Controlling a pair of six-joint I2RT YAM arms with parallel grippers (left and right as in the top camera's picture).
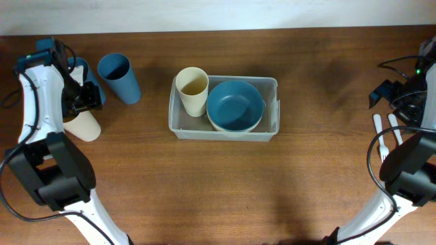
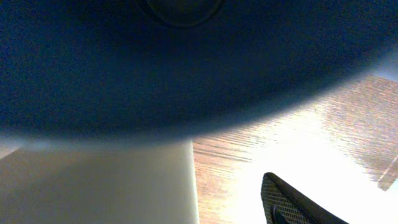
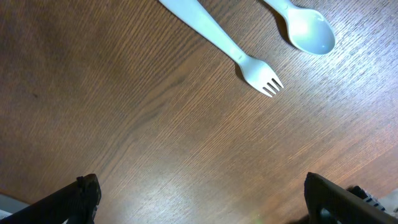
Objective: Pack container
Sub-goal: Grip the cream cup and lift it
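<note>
The clear container [image 1: 272,109] sits mid-table. It holds an upright cream cup [image 1: 192,88] and a blue bowl [image 1: 235,105] nested in a cream one. At the far left my left gripper [image 1: 87,102] hangs over a cream cup [image 1: 83,126] standing upright. In the left wrist view that cream cup [image 2: 99,183] fills the lower left, with bare wood between it and the one visible finger [image 2: 289,202]; the other finger is hidden. My right gripper [image 3: 202,186] is open over bare wood, holding nothing.
A blue cup [image 1: 119,76] stands upright left of the container. Another blue object [image 1: 79,68] sits partly behind the left arm and fills the top of the left wrist view [image 2: 186,68]. A white fork [image 3: 249,65] and spoon [image 3: 308,28] lie at the right edge.
</note>
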